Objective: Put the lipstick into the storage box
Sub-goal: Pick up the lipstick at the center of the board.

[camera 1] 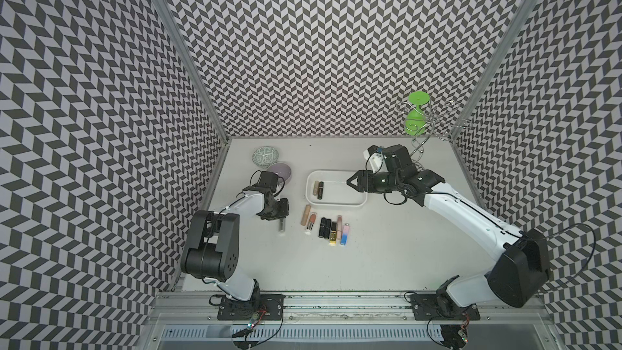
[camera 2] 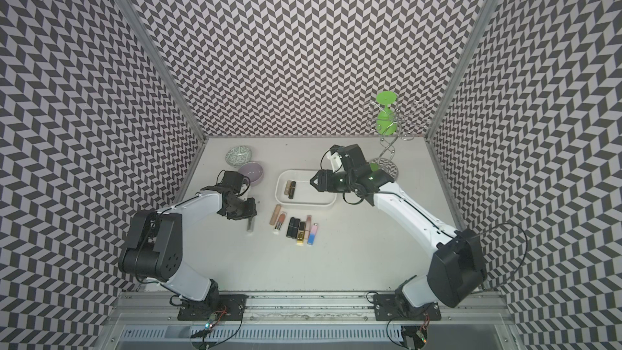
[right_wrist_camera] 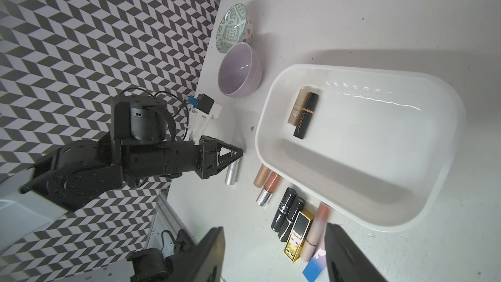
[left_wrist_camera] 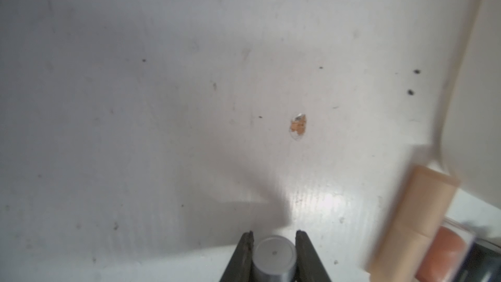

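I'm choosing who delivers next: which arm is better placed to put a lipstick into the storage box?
Left. The left gripper is shut on the silver lipstick, near the storage box. The right gripper hangs open and empty over that box.

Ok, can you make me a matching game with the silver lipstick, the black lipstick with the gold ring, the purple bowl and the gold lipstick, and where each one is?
Things:
1. silver lipstick
2. black lipstick with the gold ring
3. purple bowl
4. gold lipstick

Places or states:
A. lying in the storage box
B. empty
C. lying on the table, outside the box
D. clamped in the left gripper

Pairs: 1-D, 2-A, 3-B, 4-C
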You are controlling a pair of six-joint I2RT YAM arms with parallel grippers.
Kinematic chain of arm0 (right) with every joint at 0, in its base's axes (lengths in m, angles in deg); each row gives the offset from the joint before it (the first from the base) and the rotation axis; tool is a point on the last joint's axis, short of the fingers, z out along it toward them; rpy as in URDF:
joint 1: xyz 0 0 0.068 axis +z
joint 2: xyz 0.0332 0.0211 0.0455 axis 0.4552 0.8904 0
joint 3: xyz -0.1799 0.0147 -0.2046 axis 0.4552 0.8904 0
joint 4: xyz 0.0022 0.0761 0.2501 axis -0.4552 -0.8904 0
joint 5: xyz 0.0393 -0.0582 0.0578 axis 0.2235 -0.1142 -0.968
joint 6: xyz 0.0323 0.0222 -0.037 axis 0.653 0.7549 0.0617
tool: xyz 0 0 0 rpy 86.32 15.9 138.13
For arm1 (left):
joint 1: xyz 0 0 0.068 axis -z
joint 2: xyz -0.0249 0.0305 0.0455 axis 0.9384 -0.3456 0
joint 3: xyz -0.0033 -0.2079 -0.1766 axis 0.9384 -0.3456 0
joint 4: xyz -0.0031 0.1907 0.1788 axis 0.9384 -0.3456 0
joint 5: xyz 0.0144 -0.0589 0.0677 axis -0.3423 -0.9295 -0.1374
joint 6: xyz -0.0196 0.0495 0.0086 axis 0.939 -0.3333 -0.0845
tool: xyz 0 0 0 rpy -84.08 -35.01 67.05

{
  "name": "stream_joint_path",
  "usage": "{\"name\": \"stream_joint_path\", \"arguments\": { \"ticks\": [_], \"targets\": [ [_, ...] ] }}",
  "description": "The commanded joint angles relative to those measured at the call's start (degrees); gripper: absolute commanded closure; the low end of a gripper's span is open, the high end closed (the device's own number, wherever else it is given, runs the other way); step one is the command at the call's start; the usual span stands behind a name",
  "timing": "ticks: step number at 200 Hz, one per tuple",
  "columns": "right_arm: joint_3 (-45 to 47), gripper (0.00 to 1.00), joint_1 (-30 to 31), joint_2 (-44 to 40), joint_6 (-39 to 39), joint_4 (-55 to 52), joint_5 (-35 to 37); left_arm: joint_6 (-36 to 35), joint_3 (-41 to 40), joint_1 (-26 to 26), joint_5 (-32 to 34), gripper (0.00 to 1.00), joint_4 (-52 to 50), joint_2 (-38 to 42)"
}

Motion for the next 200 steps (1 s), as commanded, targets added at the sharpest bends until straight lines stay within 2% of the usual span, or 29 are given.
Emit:
{"name": "stream_joint_path", "arguments": {
  "ticks": [1,31,81,113,145,176,200],
  "targets": [
    [-1.04,0.29,-0.25,-2.16,-2.18,3.17,-3.40,2.59,-0.20,-1.35,-8.82,0.77,2.89,5.18],
    [-0.94,0.21,-0.39,-2.47,-2.99,6.58,-10.59,7.46,-0.32,-1.66,-17.46,0.77,7.64,10.19],
    [0.17,0.20,-0.81,-2.65,-3.11,10.90,-24.17,19.56,-0.79,-1.56,-27.24,0.76,15.75,16.70],
    [2.29,0.19,-0.75,-2.69,0.26,16.05,-32.48,25.80,-1.30,-1.41,-34.07,0.75,21.55,20.66],
    [3.85,0.20,0.47,-3.40,3.32,20.77,-34.49,30.13,-0.33,2.06,-38.94,0.74,26.40,21.39],
    [3.16,0.21,2.15,-2.77,2.86,19.92,-34.50,36.19,0.46,6.94,-39.80,0.73,34.05,21.86],
    [2.97,0.22,2.71,-2.60,3.07,19.91,-33.97,37.35,2.45,9.02,-40.29,0.73,35.86,21.58]
  ]
}}
